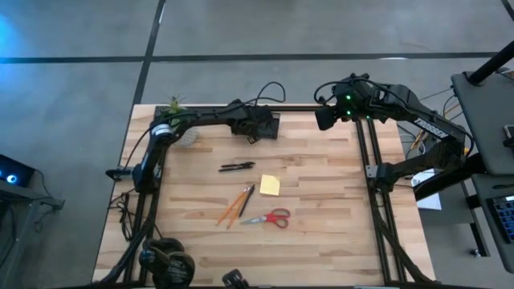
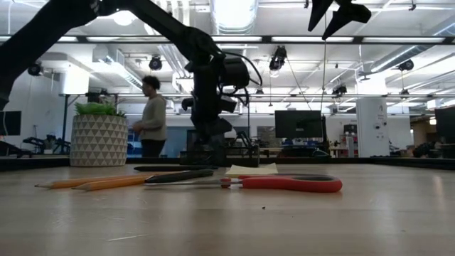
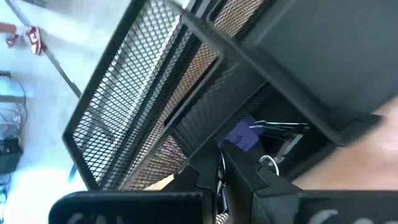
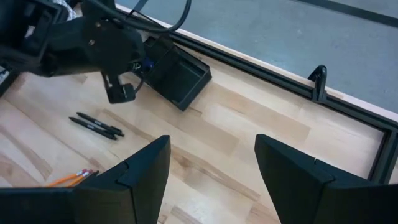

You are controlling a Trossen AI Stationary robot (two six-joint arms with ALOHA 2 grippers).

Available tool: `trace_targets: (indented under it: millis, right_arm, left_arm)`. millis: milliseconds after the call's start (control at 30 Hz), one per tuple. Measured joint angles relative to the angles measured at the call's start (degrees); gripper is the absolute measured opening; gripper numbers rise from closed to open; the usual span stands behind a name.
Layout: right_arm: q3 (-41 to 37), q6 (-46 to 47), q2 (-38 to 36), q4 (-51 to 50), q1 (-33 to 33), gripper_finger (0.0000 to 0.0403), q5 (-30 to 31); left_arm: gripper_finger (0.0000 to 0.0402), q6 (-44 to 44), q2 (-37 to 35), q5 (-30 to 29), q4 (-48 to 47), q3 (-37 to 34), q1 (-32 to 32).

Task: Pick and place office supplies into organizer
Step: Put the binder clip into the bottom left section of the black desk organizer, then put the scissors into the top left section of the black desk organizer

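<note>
the left gripper (image 1: 259, 128) hangs directly over the organizer (image 1: 269, 126), which sits at the far edge of the table (image 1: 321, 241); its fingers are closed. inside the organizer lie a small purple piece (image 3: 242, 137) and a black clip (image 3: 277, 127). the right gripper (image 4: 211, 165) is raised well to the right of the organizer, fingers spread wide and empty. nearer than the organizer lie two black pens (image 1: 237, 167), then the yellow sticky-note pad (image 1: 270, 186), orange pencils (image 1: 231, 209) with a third pen (image 1: 246, 200), and red-handled scissors (image 1: 269, 217). a potted plant (image 1: 178, 120) stands left of the organizer. a person (image 2: 151, 117) stands beyond it.
</note>
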Motion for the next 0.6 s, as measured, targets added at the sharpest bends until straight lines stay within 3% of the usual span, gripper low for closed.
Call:
trace_targets:
  millis: [233,600]
  right_arm:
    - [0.0,-0.2,0.0,0.0,0.0,0.0231,0.0]
    - [0.0,-0.7,0.0,-0.1,0.0,0.0231,-0.2]
  left_arm:
    - [0.0014,-0.5,1.1,2.5,0.8,-0.1,-0.1]
    - [0.0153,-2.2,-0.7,2.9,-0.2,0.6,-1.3]
